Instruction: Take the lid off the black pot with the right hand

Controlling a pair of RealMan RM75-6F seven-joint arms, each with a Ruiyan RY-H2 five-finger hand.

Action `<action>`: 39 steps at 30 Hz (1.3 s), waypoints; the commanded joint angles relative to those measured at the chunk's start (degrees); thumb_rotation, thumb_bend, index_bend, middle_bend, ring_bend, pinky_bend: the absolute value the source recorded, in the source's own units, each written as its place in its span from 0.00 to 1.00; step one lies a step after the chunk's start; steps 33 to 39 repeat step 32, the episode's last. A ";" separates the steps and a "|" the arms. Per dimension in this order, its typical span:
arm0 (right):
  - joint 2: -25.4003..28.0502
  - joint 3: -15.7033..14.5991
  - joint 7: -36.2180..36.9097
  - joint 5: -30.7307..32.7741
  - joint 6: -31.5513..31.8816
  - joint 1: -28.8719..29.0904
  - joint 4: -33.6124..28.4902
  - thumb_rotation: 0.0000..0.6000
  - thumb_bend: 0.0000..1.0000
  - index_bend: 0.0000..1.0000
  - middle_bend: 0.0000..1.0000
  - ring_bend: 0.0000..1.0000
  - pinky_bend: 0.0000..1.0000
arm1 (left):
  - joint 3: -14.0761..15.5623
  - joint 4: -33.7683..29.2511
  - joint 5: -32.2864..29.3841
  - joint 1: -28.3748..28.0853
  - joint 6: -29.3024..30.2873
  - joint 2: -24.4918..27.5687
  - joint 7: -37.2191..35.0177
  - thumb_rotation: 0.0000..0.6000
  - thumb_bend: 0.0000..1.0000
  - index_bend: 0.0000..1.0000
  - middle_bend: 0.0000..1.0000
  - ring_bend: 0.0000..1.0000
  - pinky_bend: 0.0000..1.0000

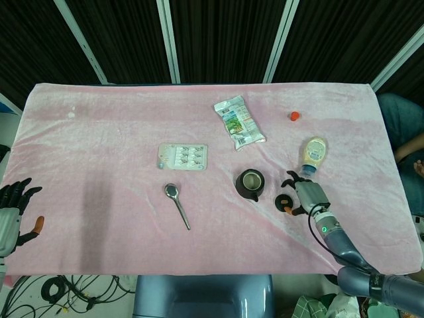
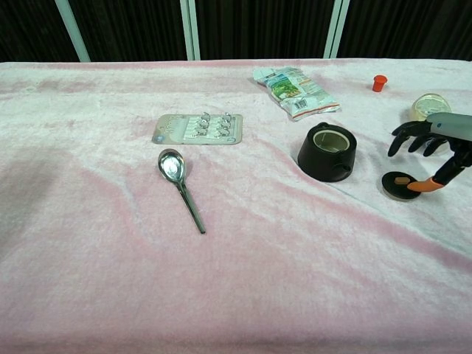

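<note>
The black pot point(image 1: 250, 184) point(image 2: 328, 152) stands uncovered right of the table's middle, its pale inside showing. Its flat black lid point(image 1: 285, 201) point(image 2: 400, 184) lies on the pink cloth just right of the pot. My right hand point(image 1: 303, 195) point(image 2: 435, 147) hovers at the lid's right side with fingers spread; the orange thumb tip is by the lid's edge and nothing is held. My left hand point(image 1: 13, 212) hovers above the table's front left corner, fingers apart and empty.
A snack packet point(image 1: 238, 122) lies behind the pot, a blister pack point(image 1: 182, 157) and a metal spoon point(image 1: 177, 205) to its left. A pale sauce bottle point(image 1: 313, 152) lies just behind my right hand, a small red cap point(image 1: 293, 116) farther back.
</note>
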 commanded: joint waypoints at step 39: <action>4.43 -11.24 -3.49 -34.81 51.95 -30.96 -3.05 1.00 0.16 0.09 0.01 0.15 0.17 | 0.09 1.03 2.16 0.94 3.05 -0.53 -0.04 1.00 0.42 0.17 0.04 0.00 0.02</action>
